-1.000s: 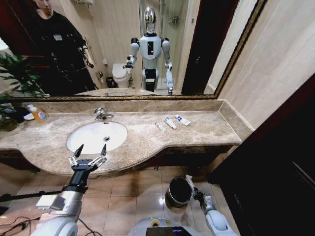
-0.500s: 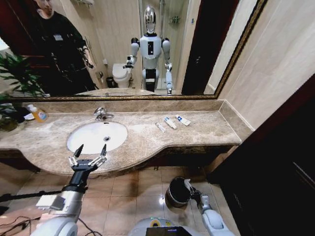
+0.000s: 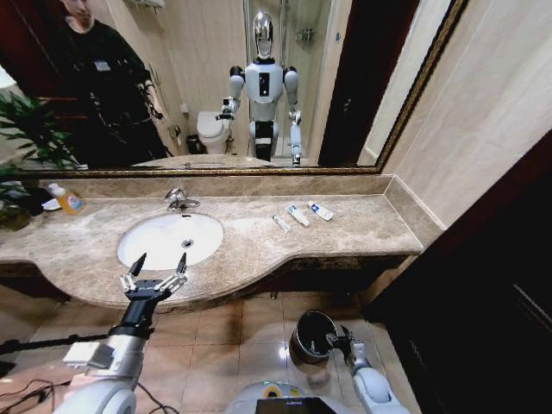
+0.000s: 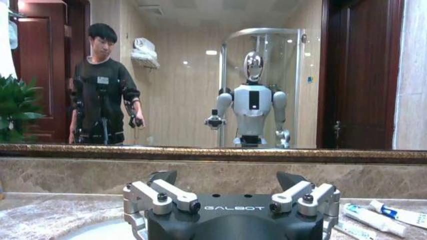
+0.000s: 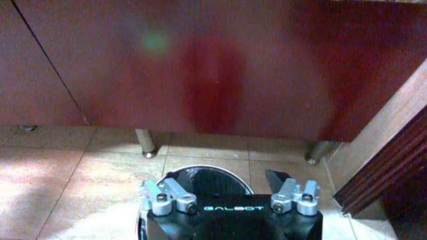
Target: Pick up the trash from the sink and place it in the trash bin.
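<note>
My right gripper (image 5: 227, 186) hangs low over the tiled floor, jaws spread and empty, and directly beneath them sits the small round dark trash bin with a shiny metal rim (image 3: 312, 335). My left gripper (image 3: 156, 270) hovers at the front edge of the beige marble countertop (image 3: 250, 246), jaws wide apart and holding nothing. Just beyond its fingertips lies the white oval sink (image 3: 168, 239). Farther off, right of those jaws, three small white tubes with blue marks (image 3: 299, 216) rest on the counter.

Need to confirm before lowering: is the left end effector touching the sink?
Apart. In the head view the left end effector hovers open at the counter's front edge, its fingertips raised clear of the sink.
</note>
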`<state>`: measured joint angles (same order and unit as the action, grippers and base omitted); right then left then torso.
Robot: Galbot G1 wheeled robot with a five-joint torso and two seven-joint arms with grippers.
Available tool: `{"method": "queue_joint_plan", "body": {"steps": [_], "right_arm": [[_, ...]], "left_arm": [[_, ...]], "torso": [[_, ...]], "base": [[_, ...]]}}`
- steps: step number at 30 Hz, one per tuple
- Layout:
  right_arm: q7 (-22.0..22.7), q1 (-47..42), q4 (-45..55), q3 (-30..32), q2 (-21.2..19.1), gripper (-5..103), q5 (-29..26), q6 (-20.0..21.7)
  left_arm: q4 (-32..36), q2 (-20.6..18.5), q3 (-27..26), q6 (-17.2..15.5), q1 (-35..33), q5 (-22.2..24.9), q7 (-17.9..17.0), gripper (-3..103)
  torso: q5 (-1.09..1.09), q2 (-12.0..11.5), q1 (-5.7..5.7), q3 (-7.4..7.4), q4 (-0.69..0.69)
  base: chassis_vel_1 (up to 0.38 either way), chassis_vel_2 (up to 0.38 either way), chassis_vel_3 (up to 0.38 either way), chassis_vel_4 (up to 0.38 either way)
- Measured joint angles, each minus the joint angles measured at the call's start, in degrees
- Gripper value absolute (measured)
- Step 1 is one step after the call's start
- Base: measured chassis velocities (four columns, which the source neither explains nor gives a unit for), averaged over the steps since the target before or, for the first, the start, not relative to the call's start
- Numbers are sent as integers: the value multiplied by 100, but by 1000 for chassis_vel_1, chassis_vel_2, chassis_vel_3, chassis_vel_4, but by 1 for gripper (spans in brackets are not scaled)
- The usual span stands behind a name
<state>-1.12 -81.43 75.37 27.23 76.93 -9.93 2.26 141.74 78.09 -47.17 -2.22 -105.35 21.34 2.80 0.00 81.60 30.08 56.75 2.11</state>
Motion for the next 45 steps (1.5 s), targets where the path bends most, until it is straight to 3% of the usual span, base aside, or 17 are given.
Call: {"method": "queue_joint_plan", "body": {"steps": [3, 7, 14, 25, 27, 34, 40, 45], "right_arm": [[4, -20, 53, -5, 12, 95, 2, 1], [32, -43, 109, -4, 42, 99, -1, 15], [105, -105, 262, 15, 57, 100, -47, 32], [148, -840, 2315, 366, 17, 100, -805, 37], [142, -980, 3118, 544, -19, 100, -1041, 211], [100, -773, 4460, 637, -318, 100, -1442, 770], [-239, -295, 4560, 467, -531, 100, -1450, 1057], [-574, 546, 4057, 223, -861, 100, -1491, 1252]], "left_arm": [[0, 0, 0, 0, 0, 0, 0, 100], [0, 0, 0, 0, 0, 0, 0, 100], [0, 0, 0, 0, 0, 0, 0, 100], [0, 0, 0, 0, 0, 0, 0, 100], [0, 0, 0, 0, 0, 0, 0, 100], [0, 0, 0, 0, 0, 0, 0, 100], [0, 0, 0, 0, 0, 0, 0, 100], [0, 0, 0, 0, 0, 0, 0, 100]], "torso": [[0, 0, 0, 0, 0], [0, 0, 0, 0, 0], [0, 0, 0, 0, 0], [-1, 0, 0, 0, -1], [2, 0, 0, 0, -1], [-1, 0, 0, 0, -1], [1, 0, 0, 0, -1], [1, 0, 0, 0, 0]], "base": [[0, 0, 0, 0], [0, 0, 0, 0], [0, 0, 0, 0], [0, 0, 0, 0], [0, 0, 0, 0], [0, 0, 0, 0], [0, 0, 0, 0], [0, 0, 0, 0]]}}
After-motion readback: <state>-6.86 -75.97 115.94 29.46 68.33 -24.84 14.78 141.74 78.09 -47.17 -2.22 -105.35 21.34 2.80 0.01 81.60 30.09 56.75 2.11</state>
